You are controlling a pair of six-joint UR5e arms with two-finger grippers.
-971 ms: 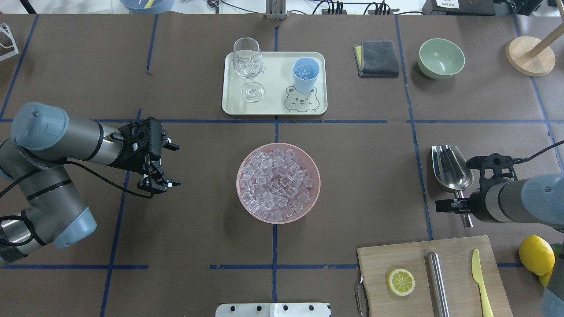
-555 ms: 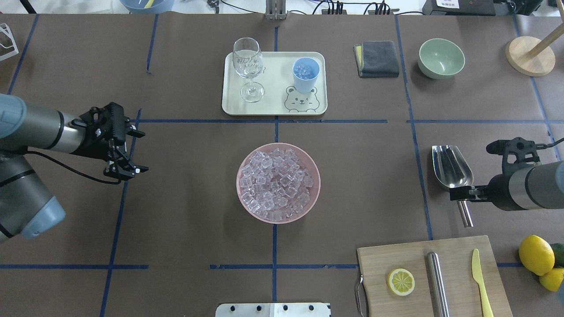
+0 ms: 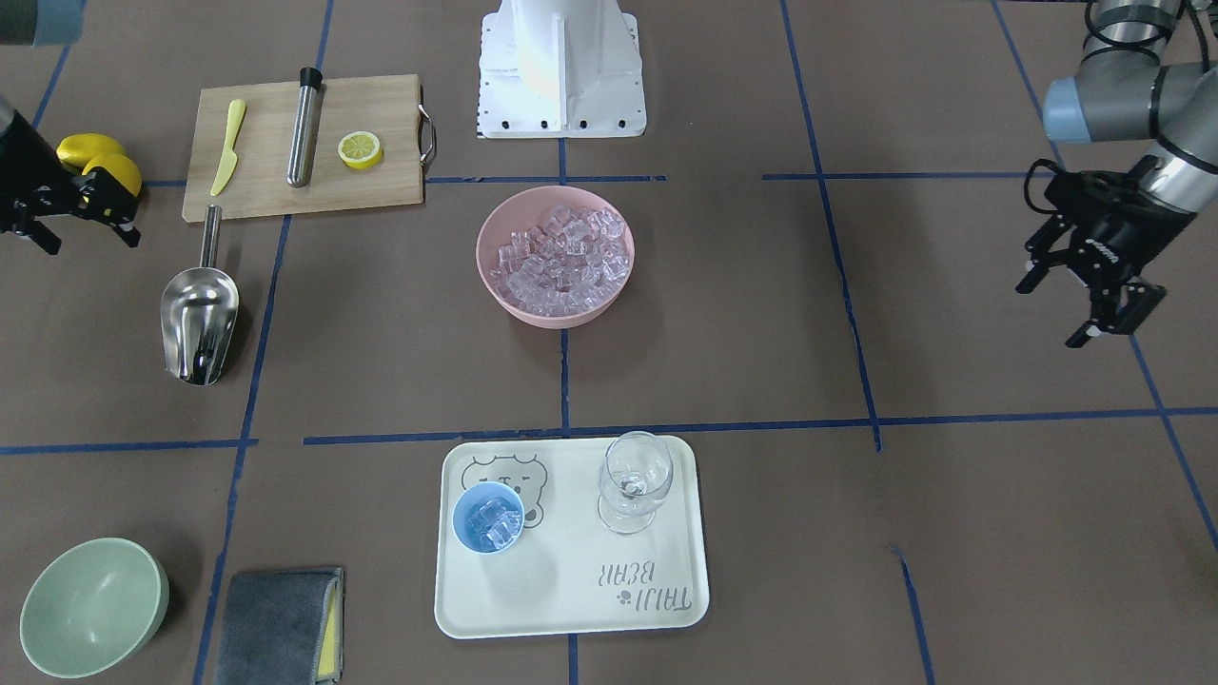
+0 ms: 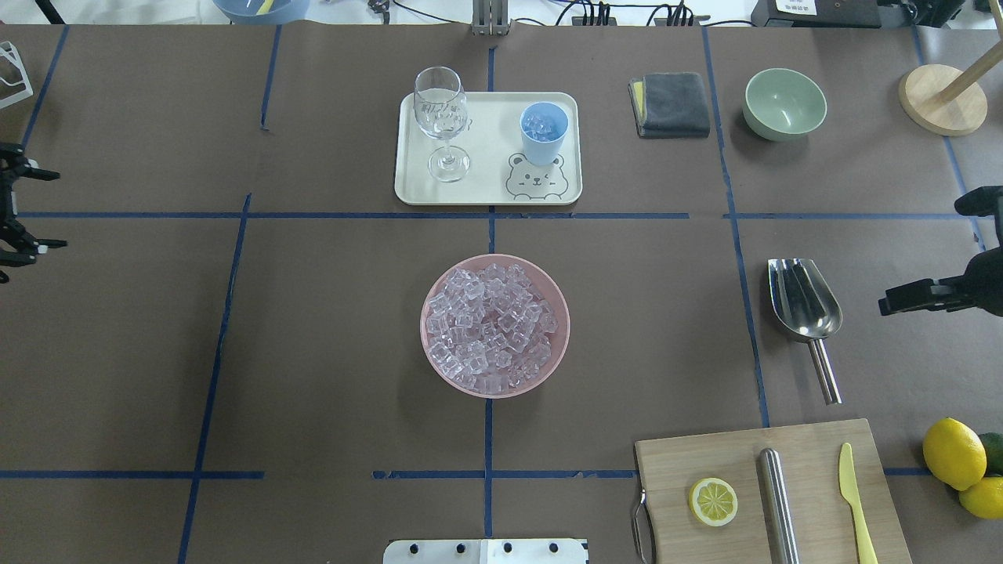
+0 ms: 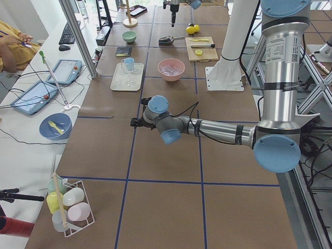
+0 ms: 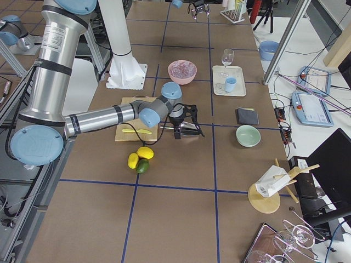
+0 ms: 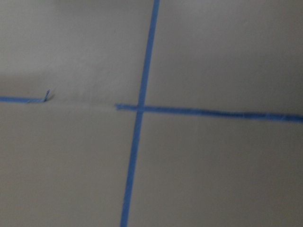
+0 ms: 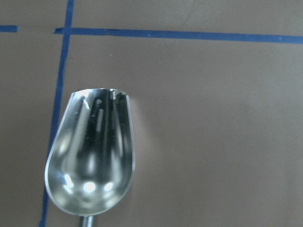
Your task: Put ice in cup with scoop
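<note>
Already ice [image 4: 543,123] in cup [image 4: 542,149], scoop [image 4: 803,298] alone on table [image 4: 329,313].

Robotics lab: brown paper-covered table [image 4: 329,352] gridded with blue tape [image 4: 353,215], white robot pedestal [image 3: 559,67], industrial arm [image 5: 277,78], aluminium frame post [image 5: 78,36], operator bench with tablets [image 5: 65,71] and keyboard [image 5: 68,32].

Left gripper [image 3: 1048,315], right gripper [image 3: 88,242] — jaws apparently spread.
</note>
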